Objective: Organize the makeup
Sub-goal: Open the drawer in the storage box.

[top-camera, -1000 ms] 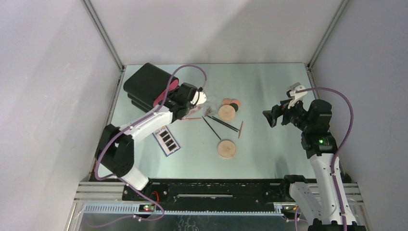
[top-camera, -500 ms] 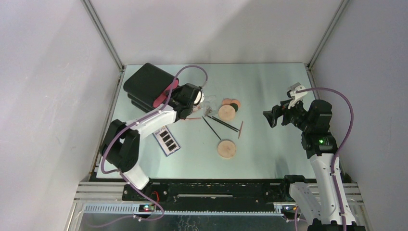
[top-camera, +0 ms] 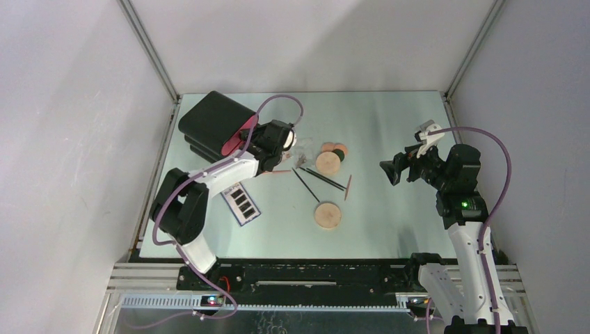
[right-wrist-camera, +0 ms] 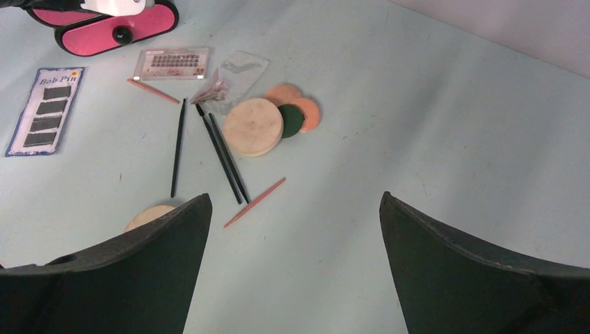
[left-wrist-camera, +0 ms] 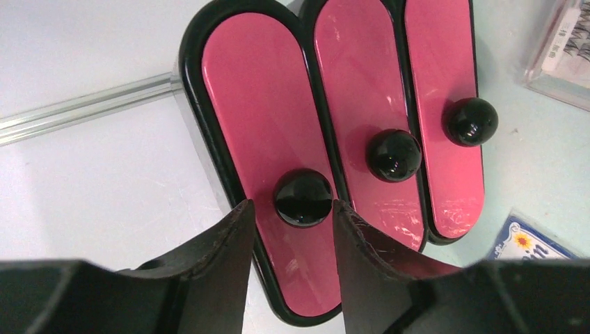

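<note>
The makeup lies mid-table: two tan discs (top-camera: 328, 163) (top-camera: 328, 215), peach rounds (top-camera: 328, 147) and a dark-green round (top-camera: 339, 154), black sticks (top-camera: 323, 179), pink sticks (top-camera: 348, 186), a clear packet (top-camera: 304, 161) and a flat card of black panels (top-camera: 242, 202). My left gripper (top-camera: 245, 136) is open at the pink front of the black drawer box (top-camera: 209, 122). In the left wrist view its fingers (left-wrist-camera: 229, 243) flank the space just below the black knob (left-wrist-camera: 302, 198) of the outermost drawer, not closed on it. My right gripper (top-camera: 389, 169) is open and empty above bare table, right of the makeup.
In the right wrist view a clear lash box (right-wrist-camera: 172, 63) lies near the drawers, beside the packet (right-wrist-camera: 232, 75). The other two drawer knobs (left-wrist-camera: 394, 154) (left-wrist-camera: 471, 121) show in the left wrist view. Metal frame rails run along the table's left and right edges.
My left gripper has moved a little back, closer to the drawer fronts, and its elbow has shifted. The right arm and the makeup have not moved.
</note>
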Controlling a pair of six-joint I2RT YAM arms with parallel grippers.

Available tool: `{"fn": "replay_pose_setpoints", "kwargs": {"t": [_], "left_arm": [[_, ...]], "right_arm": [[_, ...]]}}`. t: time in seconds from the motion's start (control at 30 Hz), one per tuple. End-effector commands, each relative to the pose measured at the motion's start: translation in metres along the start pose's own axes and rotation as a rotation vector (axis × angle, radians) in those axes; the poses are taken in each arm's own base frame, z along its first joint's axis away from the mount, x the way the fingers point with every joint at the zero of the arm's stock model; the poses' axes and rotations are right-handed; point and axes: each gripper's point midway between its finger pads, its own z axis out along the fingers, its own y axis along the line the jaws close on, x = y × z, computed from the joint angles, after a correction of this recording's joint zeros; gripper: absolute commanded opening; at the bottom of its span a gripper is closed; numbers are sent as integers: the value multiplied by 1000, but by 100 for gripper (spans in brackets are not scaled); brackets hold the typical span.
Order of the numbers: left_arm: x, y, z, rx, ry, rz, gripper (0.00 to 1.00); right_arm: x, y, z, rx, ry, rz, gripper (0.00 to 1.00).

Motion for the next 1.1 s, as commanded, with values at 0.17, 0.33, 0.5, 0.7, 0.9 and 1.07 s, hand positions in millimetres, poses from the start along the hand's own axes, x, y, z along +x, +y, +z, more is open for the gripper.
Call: {"fn": "replay_pose_setpoints", "kwargs": {"t": [0.17,0.33,0.5,0.7,0.9,1.07], "left_arm": [[5,-3,7,-38,36,21,46],[7,-6,10,-34,45,22,46],[9,-8,13,-34,58,29,39],[3,-24,1,51,31,-4,25],[-3,-51,-17,101,6,7,20],[-7,-70,-31,122,-8,3,22]], "right_arm": [[-5,1,-3,-5,-18,-27,100],[-4,1,-2,-8,-16,-26,100],[-4,1,-3,-7,-17,-27,100],[-4,1,-2,-10,-16,-29,100],[-3,1,-2,-10,-13,-30,100],[-2,1,-1,-12,-9,-28,100]]}}
